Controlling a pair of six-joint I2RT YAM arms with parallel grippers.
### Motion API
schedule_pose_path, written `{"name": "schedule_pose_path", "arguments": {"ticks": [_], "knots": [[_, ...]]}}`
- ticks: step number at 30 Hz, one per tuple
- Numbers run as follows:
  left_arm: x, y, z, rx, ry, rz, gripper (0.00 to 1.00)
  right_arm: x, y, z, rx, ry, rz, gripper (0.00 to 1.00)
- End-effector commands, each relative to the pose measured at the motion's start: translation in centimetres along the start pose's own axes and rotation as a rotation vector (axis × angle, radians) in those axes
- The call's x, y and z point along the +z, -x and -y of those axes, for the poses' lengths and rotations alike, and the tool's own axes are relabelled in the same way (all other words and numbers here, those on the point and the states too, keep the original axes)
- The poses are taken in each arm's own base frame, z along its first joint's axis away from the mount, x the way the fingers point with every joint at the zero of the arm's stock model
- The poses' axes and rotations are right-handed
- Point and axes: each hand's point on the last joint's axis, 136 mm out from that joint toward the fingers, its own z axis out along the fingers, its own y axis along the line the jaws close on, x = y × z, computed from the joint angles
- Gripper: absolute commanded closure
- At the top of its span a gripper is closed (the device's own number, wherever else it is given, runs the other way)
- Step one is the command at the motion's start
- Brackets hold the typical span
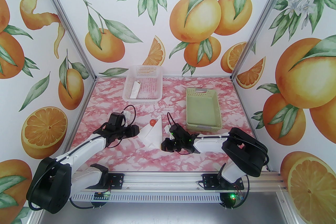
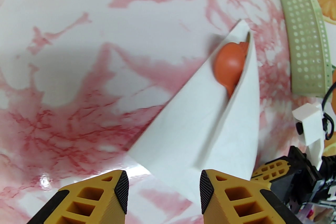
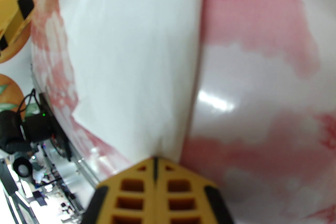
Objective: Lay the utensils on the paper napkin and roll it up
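- Pink-and-white marbled bench [image 1: 210, 149], carrying two baskets, one folded napkin and my two arms.
- One paper napkin [image 1: 153, 135] lies near the middle of the bench, a little toward the near edge. It is folded into a white cone that narrows toward the far edge.
- Of the utensils I can count one for certain: the red-orange spoon [image 1: 152, 122], whose round bowl sticks out of the cone's far tip. The left wrist view shows a sliver of orange behind the bowl, and I cannot tell what it is.
- Left gripper [image 2: 164, 191]: released, jaws apart, at the napkin's near left corner.
- Right gripper [image 3: 155, 165]: clenched, fingertips [image 3: 168, 173] pressed together against the napkin's near right edge. I cannot tell whether any paper is pinched between them.
- One white basket [image 1: 157, 81] sits at the far edge, left of centre, with one slim white paper roll [image 1: 135, 90] in it.
- One green basket [image 1: 218, 112] sits toward the far right corner.
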Motion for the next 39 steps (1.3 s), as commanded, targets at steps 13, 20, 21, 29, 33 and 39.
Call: {"name": "schedule_pose_path", "arguments": {"ticks": [13, 20, 21, 29, 33, 39], "knots": [[2.8, -1.0, 0.2, -0.042, -0.082, -0.060, 0.47, 0.4, -2.3, 3.8, 0.049, -0.136, -0.069, 1.00], [3.3, -1.0, 1.3, -0.063, -0.167, -0.056, 0.58, 0.4, -2.4, 3.8, 0.052, -0.133, -0.067, 1.00], [3.3, -1.0, 1.6, -0.062, -0.180, -0.059, 0.62, 0.4, -2.5, 3.9, 0.054, -0.134, -0.068, 1.00], [2.7, -0.9, 2.5, -0.060, -0.220, -0.055, 0.75, 0.4, -2.5, 4.0, 0.056, -0.132, -0.064, 1.00], [2.6, -0.9, 2.9, -0.072, -0.246, -0.053, 0.74, 0.5, -2.5, 4.0, 0.055, -0.130, -0.064, 1.00], [2.7, -0.5, 3.2, -0.085, -0.264, -0.045, 0.72, 0.5, -2.4, 3.9, 0.055, -0.128, -0.064, 1.00]]}}
